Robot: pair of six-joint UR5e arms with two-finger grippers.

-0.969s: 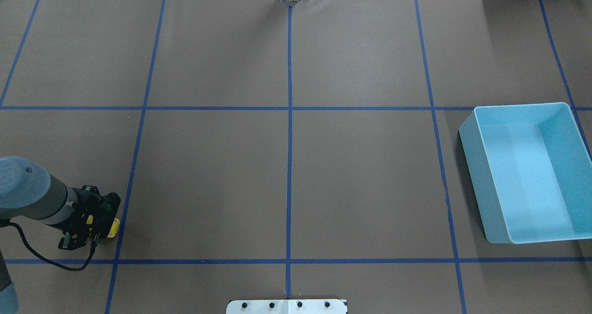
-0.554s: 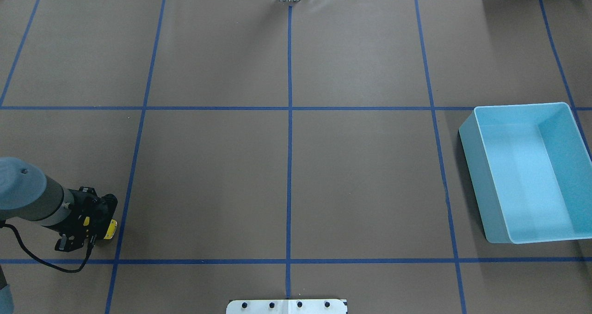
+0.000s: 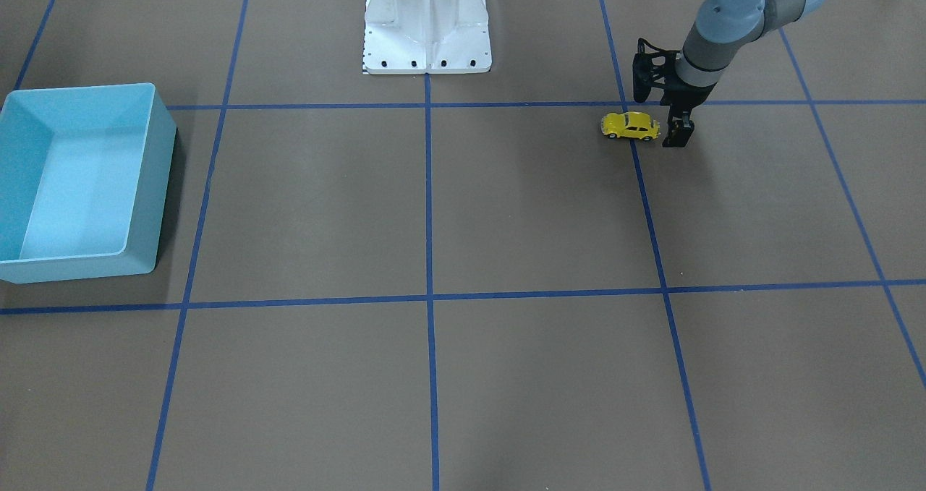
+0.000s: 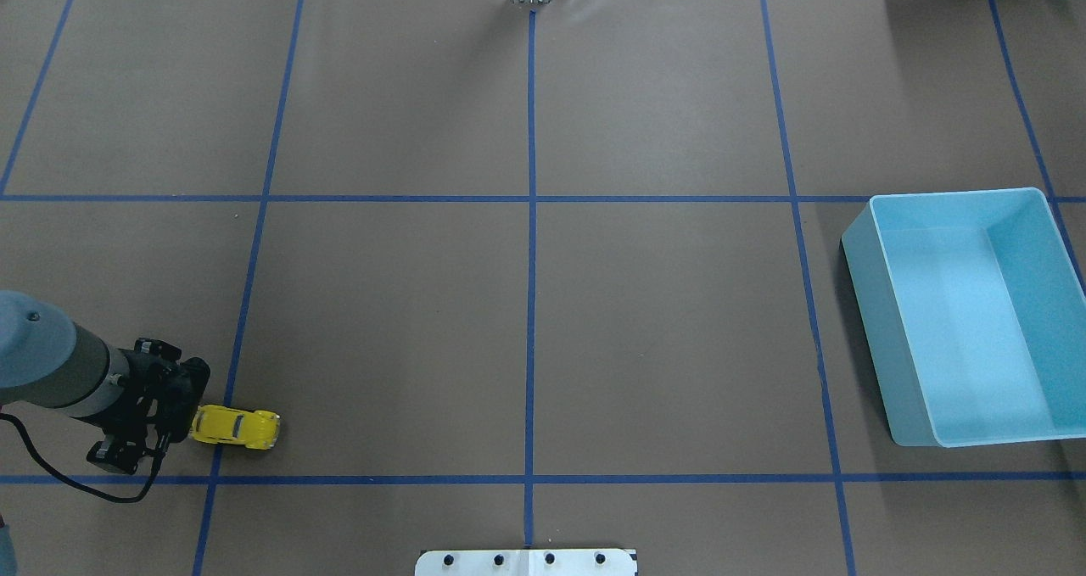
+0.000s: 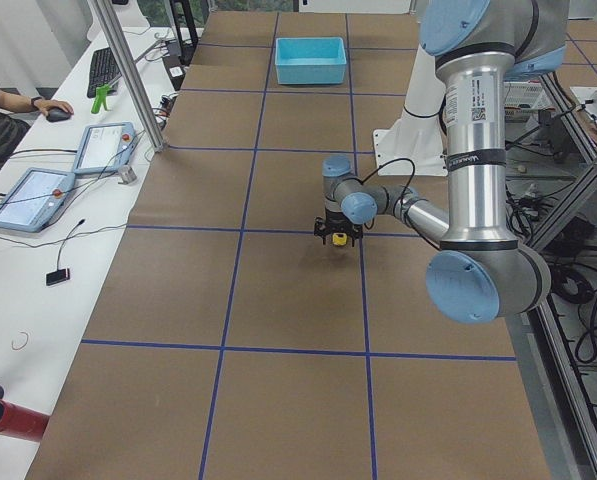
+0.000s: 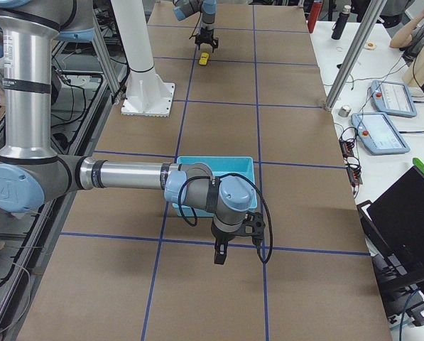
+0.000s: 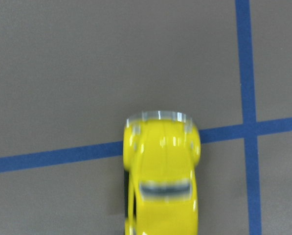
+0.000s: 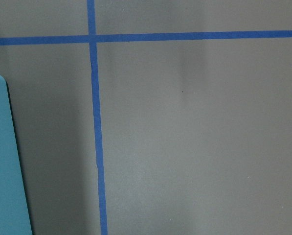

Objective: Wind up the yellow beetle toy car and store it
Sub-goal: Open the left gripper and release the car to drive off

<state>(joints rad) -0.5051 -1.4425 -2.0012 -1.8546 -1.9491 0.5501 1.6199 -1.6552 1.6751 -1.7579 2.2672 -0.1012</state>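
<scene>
The yellow beetle toy car (image 4: 235, 427) stands on its wheels on the brown table near the front left, astride a blue tape line. In the front-facing view the car (image 3: 631, 126) sits free beside my left gripper (image 3: 676, 137). That gripper (image 4: 188, 408) hangs low just behind the car's rear, open, holding nothing. The left wrist view shows the car (image 7: 161, 186) from above with no fingers in frame. The light blue bin (image 4: 865, 321) stands empty at the far right. My right gripper (image 6: 222, 252) hovers near the bin (image 6: 233, 165); it is open, holding nothing.
Blue tape lines divide the brown table into squares. The white robot base plate (image 3: 427, 21) sits at the middle of the robot's edge. Side tables hold tablets and a keyboard, and a person's arm (image 5: 8, 100) rests at one.
The left gripper has let go of the car and drawn back left. The car has rolled out to the right and now stands free on the table.
</scene>
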